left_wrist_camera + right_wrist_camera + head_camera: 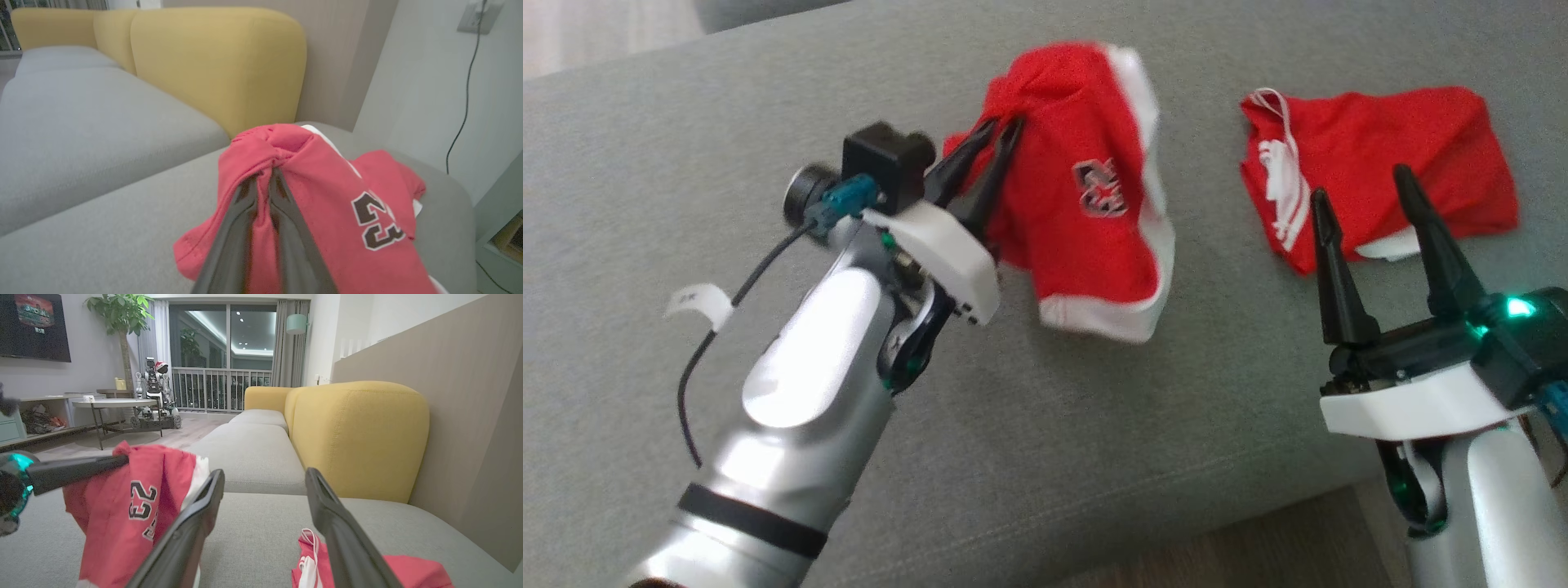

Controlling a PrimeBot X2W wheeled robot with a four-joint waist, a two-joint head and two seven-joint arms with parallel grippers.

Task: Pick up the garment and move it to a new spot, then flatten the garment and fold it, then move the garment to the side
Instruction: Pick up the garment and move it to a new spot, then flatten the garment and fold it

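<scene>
The red jersey [1086, 188] marked 23 hangs bunched from the left gripper [1005, 124], whose 2 fingers pinch a fold of its cloth at their tips, the rest drooping beyond and below them over the grey sofa seat [1029, 425]. The right gripper [1359, 184] has its 2 fingers spread wide, holding nothing, with the red shorts [1380, 139] lying on the seat just beyond their tips.

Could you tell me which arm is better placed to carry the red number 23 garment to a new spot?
Left. The left gripper is shut on the red number 23 garment, its pinched fabric raised above the grey sofa seat. The right gripper stands open, holding nothing, near the other red garment.
</scene>
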